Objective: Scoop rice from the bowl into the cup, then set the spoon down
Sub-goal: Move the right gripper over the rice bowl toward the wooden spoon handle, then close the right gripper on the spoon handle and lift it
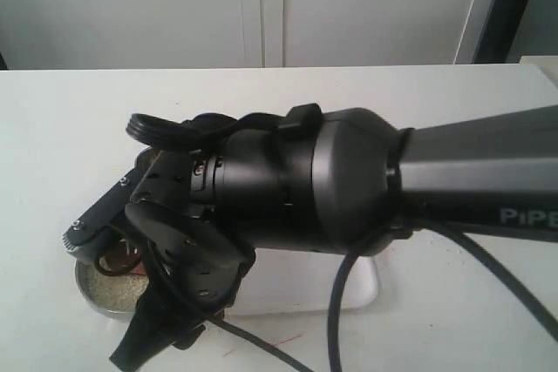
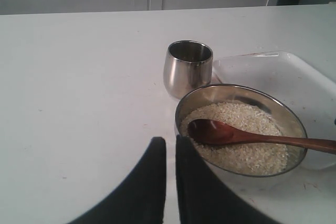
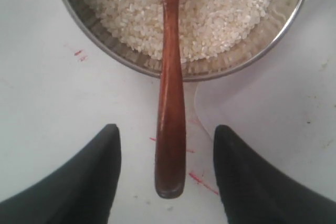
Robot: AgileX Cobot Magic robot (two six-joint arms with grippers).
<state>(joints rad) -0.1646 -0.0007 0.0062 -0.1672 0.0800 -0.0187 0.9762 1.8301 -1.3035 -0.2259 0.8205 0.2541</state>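
The steel bowl [image 2: 181,109] holds the rice [image 2: 247,150], and the dark wooden spoon [image 2: 220,132] lies with its round end on the grains. Its handle sticks out over the bowl's rim [image 3: 100,45]. The small steel cup [image 2: 187,69] stands upright just beyond the bowl. My right gripper [image 3: 167,129] is open and straddles the end of the spoon handle [image 3: 170,108] without touching it. Beside the bowl, my left gripper [image 2: 169,141] is shut with nothing in it. In the exterior view the right arm [image 1: 331,180] hides most of the bowl [image 1: 87,285].
A shallow white tray [image 2: 273,72] lies under and behind the bowl, next to the cup. Small red marks [image 3: 202,179] dot the white table near the handle's end. A black cable [image 1: 336,320] hangs from the right arm.
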